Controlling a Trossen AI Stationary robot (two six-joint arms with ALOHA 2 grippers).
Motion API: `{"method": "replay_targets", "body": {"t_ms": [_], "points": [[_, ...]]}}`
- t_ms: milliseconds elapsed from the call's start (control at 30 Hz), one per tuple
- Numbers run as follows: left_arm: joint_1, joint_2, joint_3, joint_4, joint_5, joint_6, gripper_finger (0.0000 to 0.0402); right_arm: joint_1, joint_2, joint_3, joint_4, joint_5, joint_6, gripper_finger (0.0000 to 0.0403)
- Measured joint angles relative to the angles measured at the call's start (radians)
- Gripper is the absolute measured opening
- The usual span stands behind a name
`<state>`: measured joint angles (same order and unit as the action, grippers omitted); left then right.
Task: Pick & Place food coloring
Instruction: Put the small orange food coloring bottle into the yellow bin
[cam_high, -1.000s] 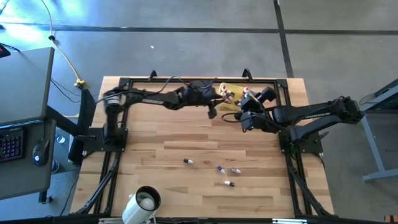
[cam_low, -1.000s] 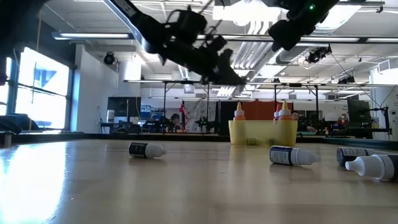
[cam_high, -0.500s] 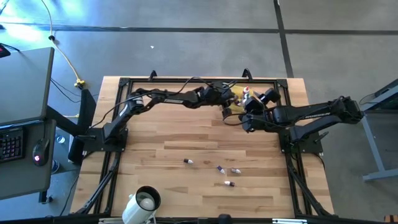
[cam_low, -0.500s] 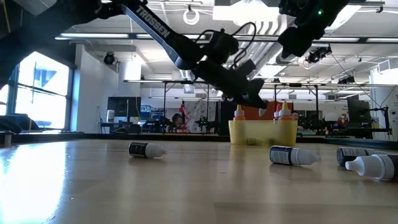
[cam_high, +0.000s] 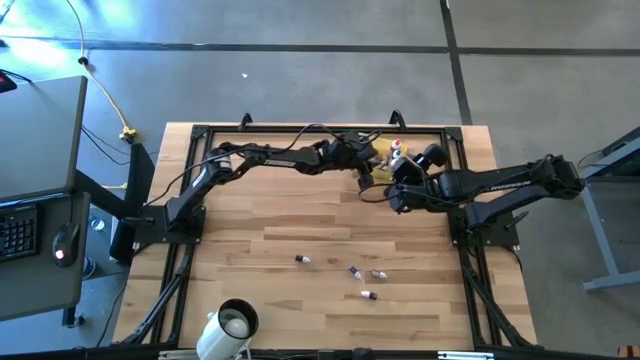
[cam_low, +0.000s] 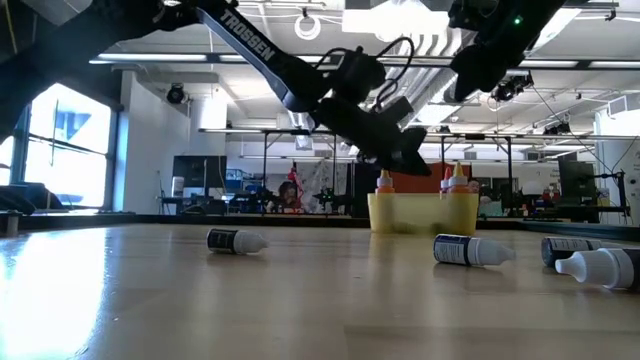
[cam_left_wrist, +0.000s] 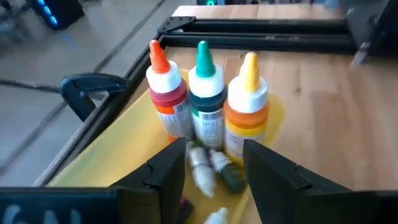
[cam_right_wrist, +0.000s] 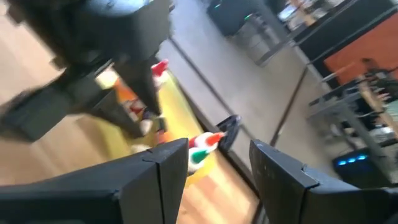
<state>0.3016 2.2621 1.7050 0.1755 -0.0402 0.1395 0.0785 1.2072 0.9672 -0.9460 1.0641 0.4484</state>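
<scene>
At the far edge of the light wooden plank worktop (cam_high: 300, 215), high view: the translucent yellow rectangular tray (cam_high: 380, 150) sits between the two dark arms. The left claw (cam_high: 366, 170) is over the tray's near side. The right claw (cam_high: 397, 192) hangs just beside the tray, on its right. Upright bottles show in the tray, one with a red tip (cam_high: 396, 146). Four small dark food coloring vials lie on the near half of the worktop, well apart from the tray: one alone (cam_high: 302, 260), three clustered (cam_high: 366, 280). A white round mug (cam_high: 233, 324) lies at the near edge.

Low view: the tray stands at mid-distance with orange-capped bottles (cam_low: 384, 181) showing above its rim. The left claw (cam_low: 412, 160) hovers just above the tray. Dark vials with white caps lie on their sides: one to the left (cam_low: 236, 241), one in front of the tray (cam_low: 472, 250), two at the picture's right edge (cam_low: 600, 266).

Left wrist view: left claw (cam_left_wrist: 214, 168) stands parted, nothing between its fingers (cam_left_wrist: 165, 177). Beyond them three upright dropper bottles stand side by side in the tray (cam_left_wrist: 112, 149): red-tipped (cam_left_wrist: 166, 93), green-tipped (cam_left_wrist: 206, 93), yellow-tipped (cam_left_wrist: 247, 106). Several tiny vials (cam_left_wrist: 211, 165) lie loose on the tray floor at their feet.

Right wrist view: right claw (cam_right_wrist: 217, 168) open, empty. Past its fingers (cam_right_wrist: 168, 174), the tray with a red-tipped and a green-tipped bottle (cam_right_wrist: 202, 149); the left arm's dark bulk (cam_right_wrist: 87, 56) covers much of the tray.
</scene>
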Motion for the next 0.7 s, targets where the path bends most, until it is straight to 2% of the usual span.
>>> {"method": "replay_targets", "body": {"t_ms": [200, 300, 533, 700], "points": [[-0.03, -0.109, 0.001, -0.058, 0.081, -0.064, 0.016, 0.0, 0.0, 0.0, 0.0, -0.083, 0.025, 0.0165], [-0.038, -0.198, 0.0, -0.171, 0.081, -0.048, 0.016, 0.0, 0.0, 0.0, -0.001, -0.1, 0.03, 0.0165], [-0.04, -0.42, 0.0, -0.571, -0.057, -0.002, 0.0149, 0.0, 0.0, 0.0, -0.011, -0.261, 0.11, 0.0165], [-0.041, -0.55, 0.0, -0.879, -0.127, -0.077, 0.0147, 0.01, 0.012, 0.0, -0.004, -0.425, 0.178, 0.0165]]}}
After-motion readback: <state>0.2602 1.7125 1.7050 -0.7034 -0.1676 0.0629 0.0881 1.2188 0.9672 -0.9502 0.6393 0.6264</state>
